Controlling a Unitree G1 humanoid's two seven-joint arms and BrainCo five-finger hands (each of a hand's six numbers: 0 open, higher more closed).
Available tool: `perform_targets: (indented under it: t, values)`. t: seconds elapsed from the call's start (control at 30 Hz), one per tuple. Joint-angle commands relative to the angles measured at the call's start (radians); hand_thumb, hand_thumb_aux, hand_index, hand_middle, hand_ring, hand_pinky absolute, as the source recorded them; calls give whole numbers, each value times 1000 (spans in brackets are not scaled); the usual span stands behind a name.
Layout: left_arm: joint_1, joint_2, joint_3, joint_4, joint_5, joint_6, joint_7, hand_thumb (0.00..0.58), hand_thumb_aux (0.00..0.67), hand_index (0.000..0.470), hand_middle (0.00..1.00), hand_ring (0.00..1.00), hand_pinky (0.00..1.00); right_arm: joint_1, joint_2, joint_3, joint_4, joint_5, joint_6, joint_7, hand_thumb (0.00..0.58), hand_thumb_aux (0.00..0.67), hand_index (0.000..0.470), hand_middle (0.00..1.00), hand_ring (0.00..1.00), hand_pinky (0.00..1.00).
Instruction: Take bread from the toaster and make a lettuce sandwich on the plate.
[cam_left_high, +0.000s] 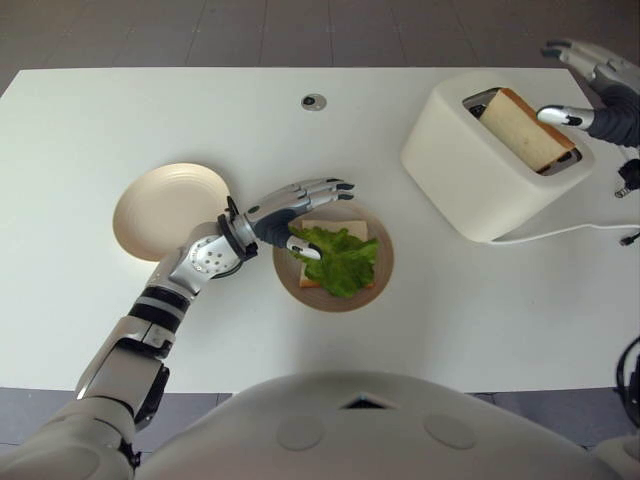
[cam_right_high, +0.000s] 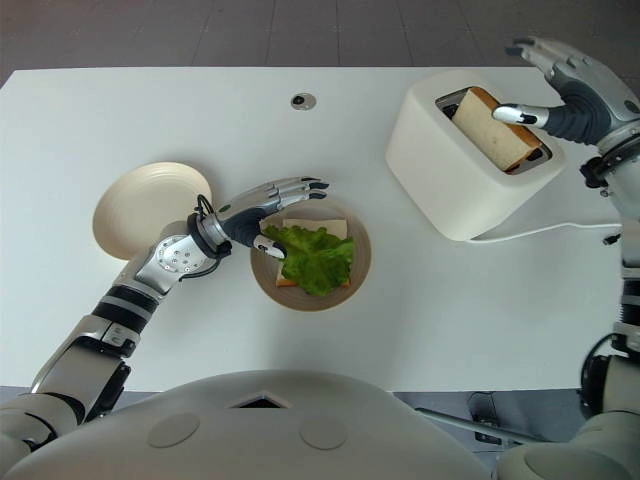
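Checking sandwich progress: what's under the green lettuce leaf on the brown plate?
A pale square bread slice lies under the green lettuce leaf, on the round brown plate; only its edges show. Its middle is covered, so anything between is hidden.

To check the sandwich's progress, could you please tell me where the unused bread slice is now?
In both eye views, the bread slice sticks out of the toaster at the far right of the table, with the right hand beside it.
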Motion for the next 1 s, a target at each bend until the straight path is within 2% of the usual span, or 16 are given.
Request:
perform_targets:
  t: [0.03,0.2,0.23,0.27,0.3,0.37,0.4,0.47,0.5,0.57,0.6,0.67,0.73,0.9,1.0]
  values:
    - [-14,-1,-6,22,13,-1,0,0,0,0,0,0,0,66,-62,54,72,-46,33,54,0,0,0,0,0,0]
    - [-6,1,-10,5,-7,-15,-14,0,0,0,0,0,0,132,-41,81,-30,80,-28,137,0,0,0,0,0,0]
    - [-4,1,-9,3,-8,-16,-15,0,0,0,0,0,0,136,-41,83,-46,98,-35,146,23,13,9,0,0,0]
    - [-4,1,-9,3,-9,-16,-16,0,0,0,0,0,0,137,-41,82,-58,113,-39,151,156,97,68,0,0,0]
    - [-5,0,-8,4,-8,-15,-16,0,0,0,0,0,0,134,-40,78,-65,123,-42,150,445,347,243,0,0,0]
    - [-9,-3,-10,9,-7,-15,-17,0,0,0,0,0,0,120,-32,56,-80,155,-49,136,523,460,323,0,0,0]
    - [-10,-4,-9,12,-5,-16,-14,0,0,0,0,0,0,97,-20,33,-91,180,-43,115,580,670,470,71,71,71]
    - [-14,-4,-7,19,0,-16,-10,0,0,0,0,0,0,49,-2,-3,-103,212,-23,71,580,670,470,271,271,271]
    - [-16,-5,-6,21,2,-16,-7,0,0,0,0,0,0,23,13,-17,-103,221,-12,44,580,670,470,412,412,412]
    - [-18,-5,-5,26,5,-18,-3,0,0,0,0,0,0,-19,45,-37,-104,237,16,-2,580,670,470,573,573,573]
    - [-20,-5,-4,29,6,-19,0,0,0,0,0,0,0,-39,57,-46,-101,240,22,-27,580,670,470,706,706,706]
    - [-21,-6,-4,33,8,-20,4,0,0,0,0,0,0,-70,75,-60,-102,251,25,-59,580,670,470,875,875,875]
    - [-23,-7,-3,36,8,-20,7,0,0,0,0,0,0,-89,88,-72,-112,277,21,-71,580,670,470,988,988,988]
    - [-26,-14,20,33,-85,-48,3,0,0,0,0,0,0,-122,134,-86,-176,419,10,-47,580,670,470,1000,1000,1000]
    - [-12,-11,12,12,-336,-85,-87,0,0,0,0,0,0,-111,170,-21,-234,511,33,31,580,670,470,1000,1000,1000]
